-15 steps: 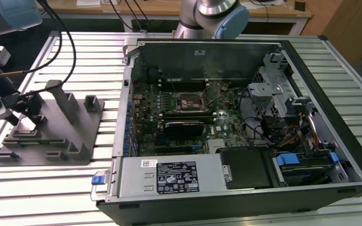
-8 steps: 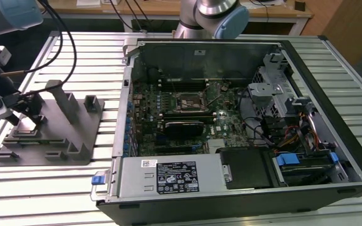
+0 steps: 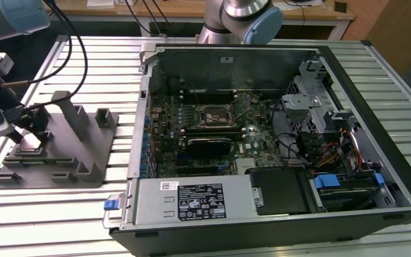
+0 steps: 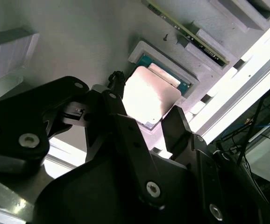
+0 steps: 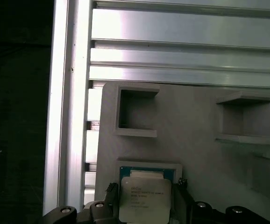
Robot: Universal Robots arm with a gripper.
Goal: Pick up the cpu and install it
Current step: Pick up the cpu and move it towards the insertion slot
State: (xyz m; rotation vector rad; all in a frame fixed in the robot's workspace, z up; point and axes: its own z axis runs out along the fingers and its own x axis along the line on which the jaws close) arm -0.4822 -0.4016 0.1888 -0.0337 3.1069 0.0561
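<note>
Claw (image 5: 146, 189) part open around cpu (image 5: 144, 201) sides. Cpu flat, silver face up, square, over grey fixture (image 5: 191, 126) edge pocket.

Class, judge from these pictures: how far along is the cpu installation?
Done: only the approach. In hand: the hand is at the cpu, which lies in a pocket of the grey fixture. Left: lifting it and seating it on the motherboard.

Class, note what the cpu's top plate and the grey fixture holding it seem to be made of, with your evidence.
The cpu: smooth metal top plate, likely plated; it glares bright under the light. Its green rim looks like circuit board. The grey fixture: probably matte plastic; dull, even surface, no shine.
</note>
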